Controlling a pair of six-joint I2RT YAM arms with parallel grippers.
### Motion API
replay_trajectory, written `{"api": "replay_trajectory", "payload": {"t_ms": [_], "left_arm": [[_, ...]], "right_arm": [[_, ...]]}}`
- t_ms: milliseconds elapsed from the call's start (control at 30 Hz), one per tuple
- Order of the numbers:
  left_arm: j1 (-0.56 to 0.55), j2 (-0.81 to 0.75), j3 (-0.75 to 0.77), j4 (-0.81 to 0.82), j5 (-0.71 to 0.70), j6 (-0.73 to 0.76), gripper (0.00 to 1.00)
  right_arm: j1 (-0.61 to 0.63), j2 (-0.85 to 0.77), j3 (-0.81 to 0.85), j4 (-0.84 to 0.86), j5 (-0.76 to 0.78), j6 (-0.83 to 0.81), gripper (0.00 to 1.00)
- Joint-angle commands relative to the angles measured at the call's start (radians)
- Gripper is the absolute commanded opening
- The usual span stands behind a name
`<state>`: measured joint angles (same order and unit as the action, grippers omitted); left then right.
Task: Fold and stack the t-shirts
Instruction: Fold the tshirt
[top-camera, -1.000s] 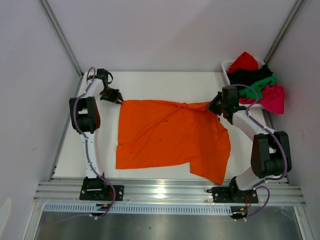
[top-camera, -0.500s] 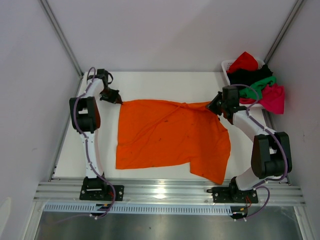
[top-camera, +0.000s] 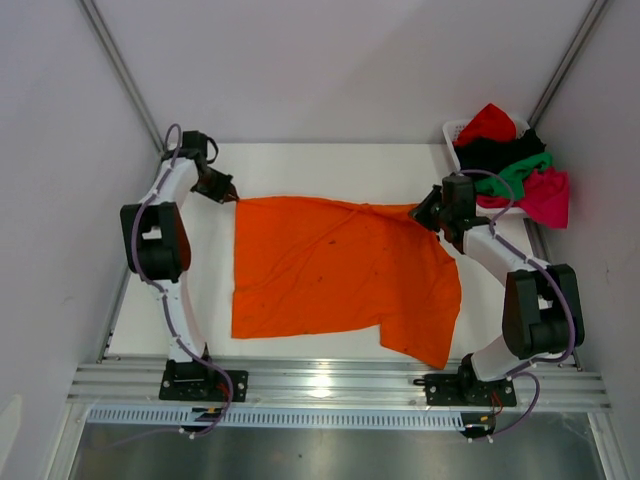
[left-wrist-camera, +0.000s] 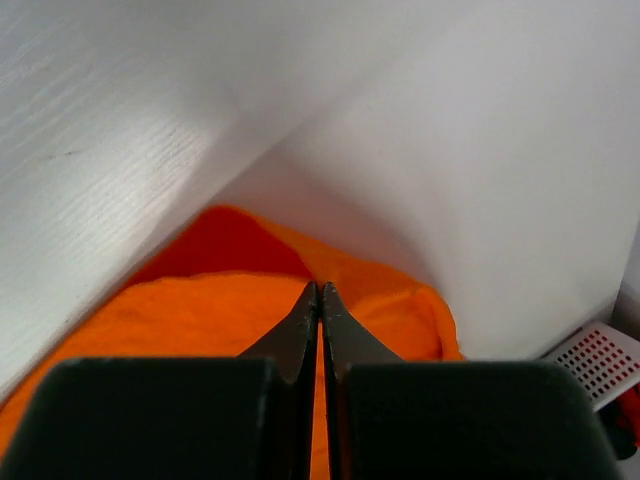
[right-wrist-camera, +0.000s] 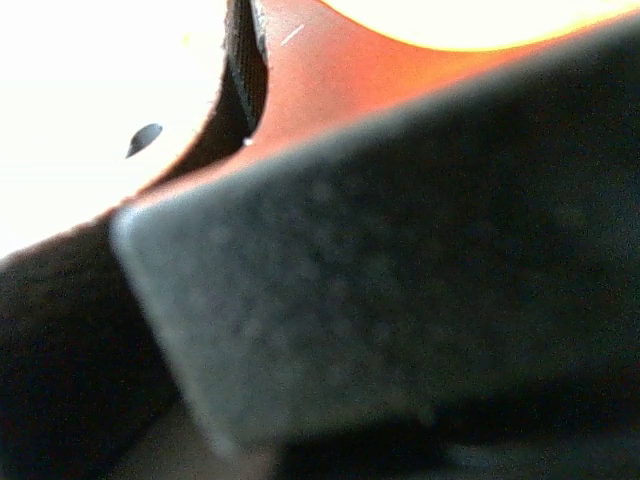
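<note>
- Left arm (top-camera: 152, 240) stands tall off its base, elbow bowed out toward the left wall. The forearm runs to the table's far-left area and the wrist doubles back toward the middle.
- Left gripper (top-camera: 230, 193) is down at the far-left corner of the orange t-shirt (top-camera: 340, 270). In the wrist view the jaws are pressed tight together, with that corner humped up in a fold around the tips. It's a pinch on the cloth.
- The orange t-shirt lies spread across the middle of the white table (top-camera: 320, 165), mostly flat. Its near-right part hangs lower than the rest, and creases along the far edge run toward the right corner.
- Right arm (top-camera: 540, 310) has its elbow out by the right edge, and the forearm angles up and inward to the shirt's far-right corner.
- Right gripper (top-camera: 428, 213) is closed and clamped on that gathered corner. Its wrist view is a blur of dark finger with orange-red cloth right against it.
- Far right, the white basket (top-camera: 452, 130) holds the rest in a heap: red t-shirt (top-camera: 488, 122), black t-shirt (top-camera: 498, 150), green t-shirt (top-camera: 520, 170) and magenta-pink t-shirt (top-camera: 547, 197), which spills over the side.
</note>
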<state>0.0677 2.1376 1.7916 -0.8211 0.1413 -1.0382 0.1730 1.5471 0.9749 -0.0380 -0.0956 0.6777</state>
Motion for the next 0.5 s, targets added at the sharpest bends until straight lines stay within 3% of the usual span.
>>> {"api": "replay_trajectory", "payload": {"t_ms": [0,267,467], "left_arm": [[0.006,-0.133,-0.040,0.060,-0.002,0.055,0.01],[0.006,-0.242,-0.127,0.063,-0.040,0.115,0.01],[0.006,-0.295,-0.132,0.028,-0.135,0.159,0.01]], "right_arm": [[0.010,-0.054,-0.030,0.098,-0.018,-0.029,0.04],[0.029,-0.110,-0.100,0.191,-0.044,-0.053,0.04],[0.036,-0.176,-0.127,0.191,0.060,-0.063,0.04]]}}
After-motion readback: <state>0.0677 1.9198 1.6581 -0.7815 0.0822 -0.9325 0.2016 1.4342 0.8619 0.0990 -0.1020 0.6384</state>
